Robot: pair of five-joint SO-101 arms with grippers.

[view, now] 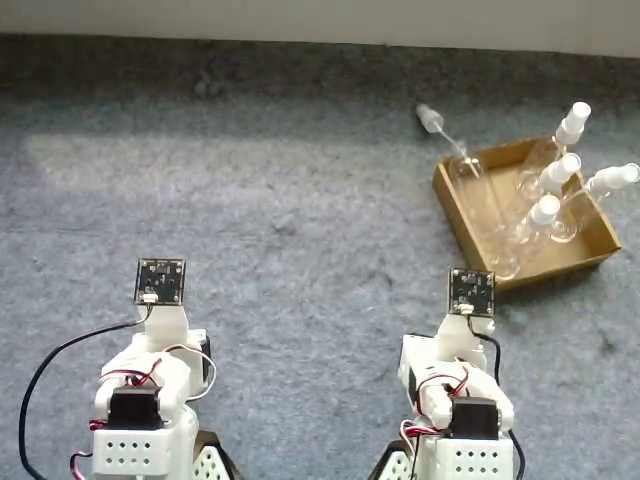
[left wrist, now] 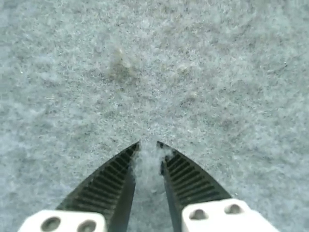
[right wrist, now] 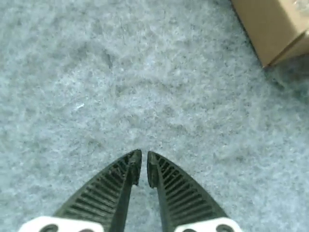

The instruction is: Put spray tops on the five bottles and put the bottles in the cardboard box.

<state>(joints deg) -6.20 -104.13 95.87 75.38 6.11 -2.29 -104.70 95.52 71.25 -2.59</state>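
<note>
The cardboard box (view: 560, 272) sits at the right of the grey carpet, and its corner (right wrist: 270, 29) also appears in the right wrist view. Several clear bottles with white spray tops lie inside it, among them one (view: 552, 173) in the middle. Another bottle (view: 450, 140) leans out over the box's far left edge. My left gripper (left wrist: 147, 144) hangs shut over bare carpet with only a thin slit between its tips. My right gripper (right wrist: 144, 153) is shut and holds nothing, on the near side of the box. Both arms (view: 150, 390) (view: 455, 390) are folded back at the near edge.
Grey carpet (view: 280, 200) covers the whole work surface. A pale wall strip (view: 300, 15) runs along the far edge. The box stands just beyond and right of the right arm.
</note>
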